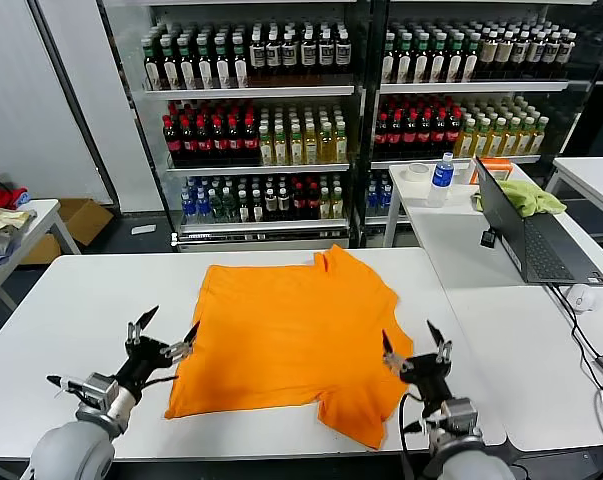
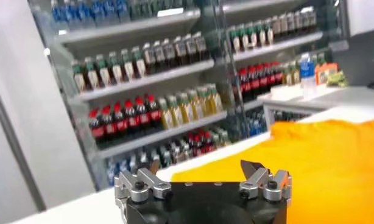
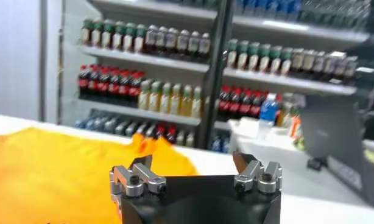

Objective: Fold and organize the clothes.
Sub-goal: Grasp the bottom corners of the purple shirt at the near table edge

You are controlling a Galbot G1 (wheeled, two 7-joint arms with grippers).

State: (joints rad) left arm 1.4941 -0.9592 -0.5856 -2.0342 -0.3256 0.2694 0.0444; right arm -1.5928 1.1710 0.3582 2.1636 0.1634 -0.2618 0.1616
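Orange cotton covered the middle of the white worktop [image 1: 81, 300]: the T-shirt [image 1: 291, 335] lay spread nearly flat, plain side up so far as could be seen, with its collar end toward the right and its hem toward the left. One sleeve pointed at the far edge of the worktop and the other hung close to the near edge, by the right arm.

The left end effector [image 1: 164, 335] hovered just beside the shirt's left edge, fingers spread wide and holding nothing. The right end effector [image 1: 418, 348] sat at the shirt's right edge, near the lower sleeve, also wide open and empty. Neither fingertip touched the cloth.

As a judgement, the shirt would handle as a light, limp sheet: no stiffness, easy to lift, inclined to sag, drag and wrinkle wherever it was unsupported. A pinch on a single layer at the side edges or at the hem corners would likely give the most control, one end effector per side, so the fabric could be carried over evenly. Grabbing mid-panel would probably bunch it. A thin layer lying flat on a smooth worktop could also slip out from a shallow pinch.

A laptop [image 1: 531, 235] and a yellow-green cloth [image 1: 526, 195] lay close together on the side table.
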